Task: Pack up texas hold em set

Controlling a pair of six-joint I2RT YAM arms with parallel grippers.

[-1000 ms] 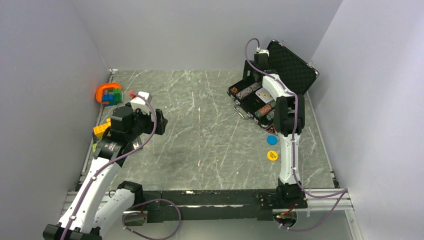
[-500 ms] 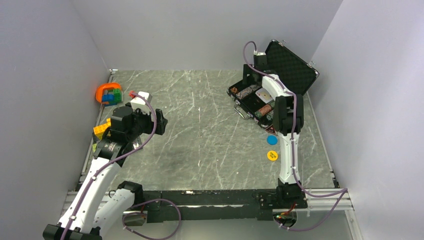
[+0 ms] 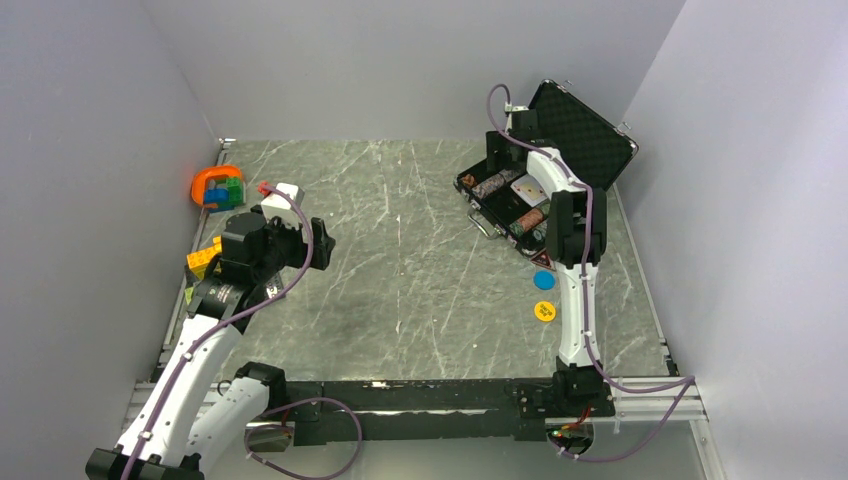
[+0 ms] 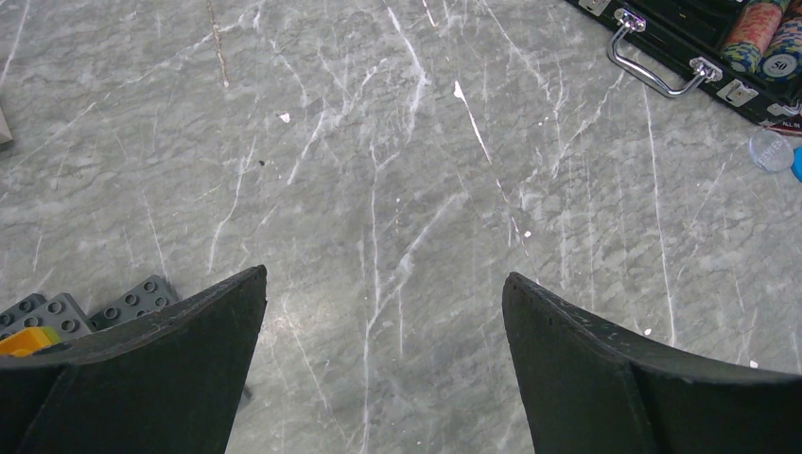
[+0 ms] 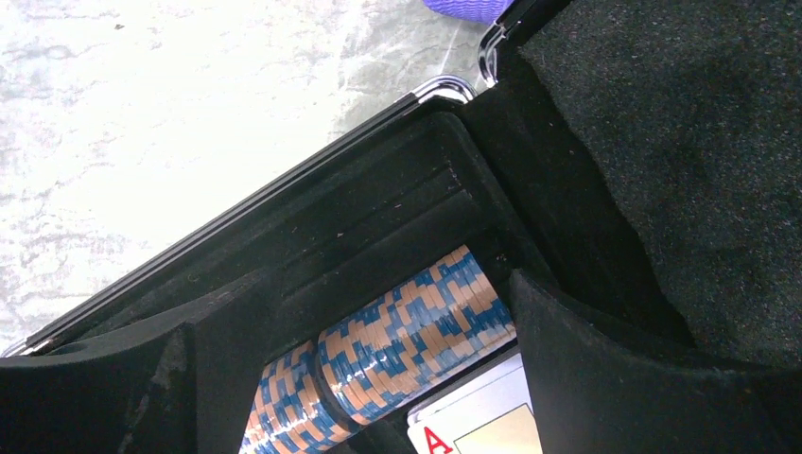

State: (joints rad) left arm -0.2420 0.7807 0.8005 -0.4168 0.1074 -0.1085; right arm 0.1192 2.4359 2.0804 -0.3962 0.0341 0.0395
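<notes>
Right gripper (image 5: 369, 312) is hanging released inside the briefcase (image 3: 585, 135). Its fingers (image 5: 605, 378) are standing wide apart on either side of a blue-and-tan chip stack (image 5: 407, 331) lying in a foam groove. You cannot tell from the wrist view whether a pad is touching it. Left gripper (image 4: 383, 284) is hanging released too, jaws spread, over bare bench (image 3: 420, 270).

Surface: you are working on a grey-green marbled bench with pale veins. Plain pale walls are closing it in on the left, far and right sides.

Room: the briefcase is sitting at the far right, angled, with its raised lid leaning back close to the right wall. A wide stretch of bench is lying open between the two arms. An orange ring of coloured blocks (image 3: 217, 185) is resting at the left edge, and a yellow block (image 3: 203, 258) is lying beside the left arm.

Containers: the case base is holding the chip stack at its far end and a card deck (image 3: 527, 188) beside it, an ace showing. A second chip stack (image 3: 528, 218) is lying nearer the front. The silver handle (image 4: 657, 71) is pointing toward bench centre. A blue disc (image 3: 544, 280) and a yellow disc (image 3: 544, 311) are lying outside the case, on the bench just in front of it, beside the right forearm. Something purple (image 5: 468, 8) is showing past the case's far corner.
</notes>
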